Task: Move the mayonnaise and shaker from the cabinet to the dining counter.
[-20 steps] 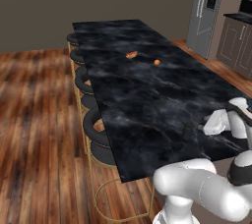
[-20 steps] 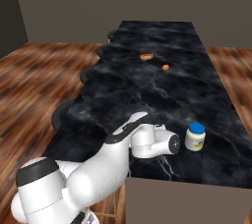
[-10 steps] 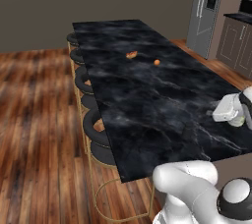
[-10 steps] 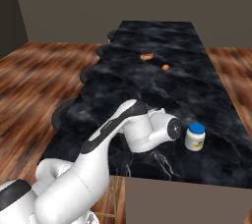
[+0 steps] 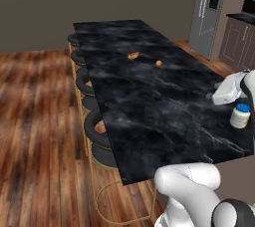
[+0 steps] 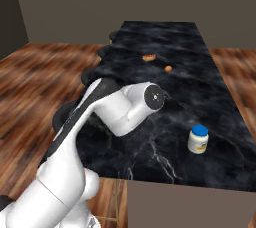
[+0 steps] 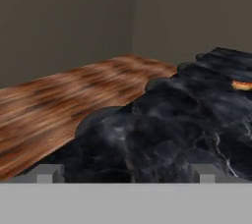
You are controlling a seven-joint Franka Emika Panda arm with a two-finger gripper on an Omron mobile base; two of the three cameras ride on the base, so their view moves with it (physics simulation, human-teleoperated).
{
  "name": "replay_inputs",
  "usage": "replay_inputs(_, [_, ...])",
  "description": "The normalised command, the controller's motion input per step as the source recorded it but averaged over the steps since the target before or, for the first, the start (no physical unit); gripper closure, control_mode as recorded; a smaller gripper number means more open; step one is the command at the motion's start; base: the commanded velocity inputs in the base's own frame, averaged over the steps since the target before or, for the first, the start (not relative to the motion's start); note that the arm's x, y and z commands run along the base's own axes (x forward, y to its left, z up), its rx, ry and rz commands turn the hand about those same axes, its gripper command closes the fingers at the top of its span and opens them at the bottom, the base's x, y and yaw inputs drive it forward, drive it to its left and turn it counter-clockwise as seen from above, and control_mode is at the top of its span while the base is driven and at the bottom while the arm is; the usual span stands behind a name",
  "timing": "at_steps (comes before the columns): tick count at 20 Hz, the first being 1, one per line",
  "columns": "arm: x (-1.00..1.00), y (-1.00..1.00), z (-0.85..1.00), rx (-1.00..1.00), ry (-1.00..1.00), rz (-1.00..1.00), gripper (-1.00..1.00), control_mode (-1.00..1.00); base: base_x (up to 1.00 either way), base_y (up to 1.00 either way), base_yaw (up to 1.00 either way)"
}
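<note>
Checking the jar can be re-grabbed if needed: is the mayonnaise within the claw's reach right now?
Probably yes. The mayonnaise stands upright and alone on the dining counter near its close end, beside the arm, with nothing around it to block an approach.

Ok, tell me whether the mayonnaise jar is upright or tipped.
Upright. The mayonnaise stands on the dining counter near its close end, blue lid on top and label facing sideways; the left base view shows the same.

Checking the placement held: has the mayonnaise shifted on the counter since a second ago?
No. The mayonnaise stands at the same spot near the counter's near right edge.
</note>
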Motion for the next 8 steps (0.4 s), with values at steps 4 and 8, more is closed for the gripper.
replay_inputs(4, [-0.35,0.65,0.95,-0.2,0.03,0.0,-1.0,-1.0,0.0,0.0,0.0])
replay_inputs(8, [-0.43,0.85,0.56,-0.29,0.08,0.0,-1.0,-1.0,0.0,0.0,0.0])
